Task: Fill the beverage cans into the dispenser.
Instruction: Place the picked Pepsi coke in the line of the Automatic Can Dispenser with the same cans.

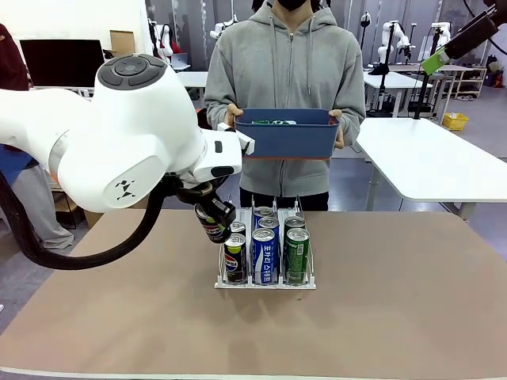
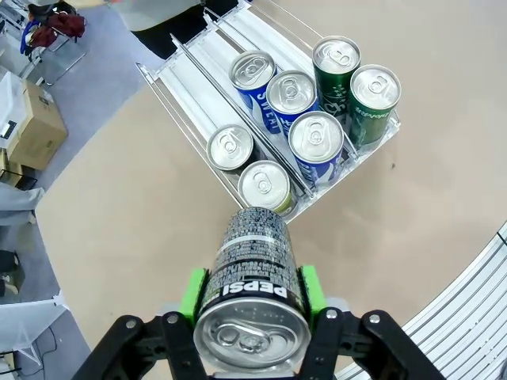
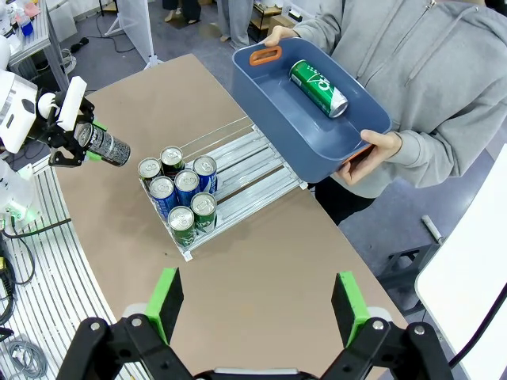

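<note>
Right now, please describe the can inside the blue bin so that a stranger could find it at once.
At the far side of the table a person holds a blue bin. One green can lies on its side in it; the other green cans stand upright in the white rack.

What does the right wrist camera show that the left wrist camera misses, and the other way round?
Right wrist view: a person's hands holding a blue bin with one green can lying in it, and the open right pincer in the foreground. Left wrist view: the held can's PEPSI lettering and pull-tab top close up, plus a cardboard box beside the table. Both: the left pincer shut on the black Pepsi can, and the white wire dispenser holding seven standing cans.
</note>
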Available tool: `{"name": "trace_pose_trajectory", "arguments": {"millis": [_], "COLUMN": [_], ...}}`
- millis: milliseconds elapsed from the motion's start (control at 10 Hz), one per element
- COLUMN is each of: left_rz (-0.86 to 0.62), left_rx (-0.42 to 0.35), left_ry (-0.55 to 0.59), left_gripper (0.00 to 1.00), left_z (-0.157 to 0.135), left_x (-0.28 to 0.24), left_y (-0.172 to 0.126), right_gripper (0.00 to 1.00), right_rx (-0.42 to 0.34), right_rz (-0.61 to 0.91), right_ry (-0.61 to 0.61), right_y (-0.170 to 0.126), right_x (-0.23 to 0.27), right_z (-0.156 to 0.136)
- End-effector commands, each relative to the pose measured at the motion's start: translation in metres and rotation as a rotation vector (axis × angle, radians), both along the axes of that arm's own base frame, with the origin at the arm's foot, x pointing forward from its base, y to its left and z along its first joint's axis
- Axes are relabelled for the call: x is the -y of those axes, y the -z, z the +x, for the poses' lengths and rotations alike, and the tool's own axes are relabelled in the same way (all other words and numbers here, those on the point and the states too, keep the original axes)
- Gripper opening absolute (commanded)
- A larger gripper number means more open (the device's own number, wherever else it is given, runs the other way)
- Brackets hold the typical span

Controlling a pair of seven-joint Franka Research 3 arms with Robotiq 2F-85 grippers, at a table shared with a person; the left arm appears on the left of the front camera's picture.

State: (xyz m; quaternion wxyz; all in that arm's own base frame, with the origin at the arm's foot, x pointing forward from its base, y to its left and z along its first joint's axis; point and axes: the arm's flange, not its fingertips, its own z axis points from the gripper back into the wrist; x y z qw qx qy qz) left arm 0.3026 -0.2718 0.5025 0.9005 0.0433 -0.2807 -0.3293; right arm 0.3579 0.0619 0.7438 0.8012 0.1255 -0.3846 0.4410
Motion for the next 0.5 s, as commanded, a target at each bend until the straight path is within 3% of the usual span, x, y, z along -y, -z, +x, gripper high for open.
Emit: {"name": "trace_pose_trajectory", "arguments": {"millis": [0, 400], "left_rz": [0.013, 0.0], "left_rx": [0.019, 0.001], "left_ry": [-0.008, -0.002], "left_gripper": [0.58, 0.58], "left_z": [0.0036, 0.0006], "left_x": [-0.0008, -0.0004], "left_y": [-0.006, -0.0006], "right_gripper": [1.0, 1.0], "right_rx": [0.001, 0.001], "right_rz": [-0.008, -0.008], "right_ry": [0.002, 0.002], "right_y": [0.0003, 0.0003], "right_x": [0.0006, 0.0006], "right_z": [0.0003, 0.0003]}}
